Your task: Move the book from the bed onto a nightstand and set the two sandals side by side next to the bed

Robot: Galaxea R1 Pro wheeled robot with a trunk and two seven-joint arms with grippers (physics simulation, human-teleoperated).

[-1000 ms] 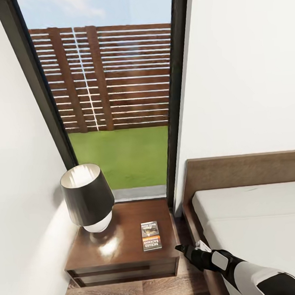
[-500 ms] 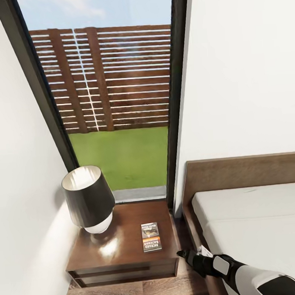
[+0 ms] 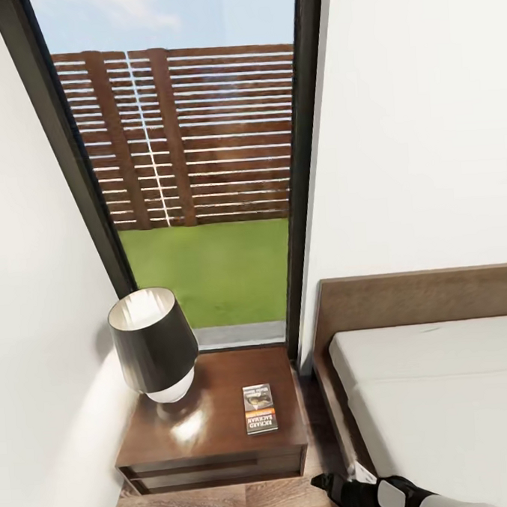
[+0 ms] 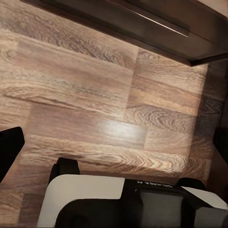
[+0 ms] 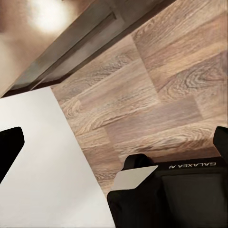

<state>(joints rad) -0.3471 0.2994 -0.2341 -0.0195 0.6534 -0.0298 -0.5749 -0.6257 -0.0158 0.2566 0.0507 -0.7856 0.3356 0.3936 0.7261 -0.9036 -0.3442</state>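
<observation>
White bedroom walls flank a tall dark-framed window (image 3: pixel 196 167) in the head view, with a slatted fence and lawn beyond the glass. Below it the nightstand (image 3: pixel 212 436) carries a black-shaded lamp (image 3: pixel 154 342) and the book (image 3: pixel 260 408), lying flat near the cabinet's front right corner, well apart from the lamp. The bed (image 3: pixel 442 392) stands just beside the nightstand, its pale mattress bare. The right gripper (image 3: pixel 327 480) pokes in over the floor at the bed's corner, below the nightstand's front; from this angle I cannot tell its state. From the left wrist, wood-plank floor (image 4: pixel 95 104) runs beneath the dark nightstand front (image 4: pixel 156 28), and the left gripper's fingertips (image 4: pixel 9 147) sit spread wide with nothing between them. From the right wrist, the right gripper's fingers (image 5: pixel 9 147) are likewise spread apart over floor and a white surface (image 5: pixel 42 171).
</observation>
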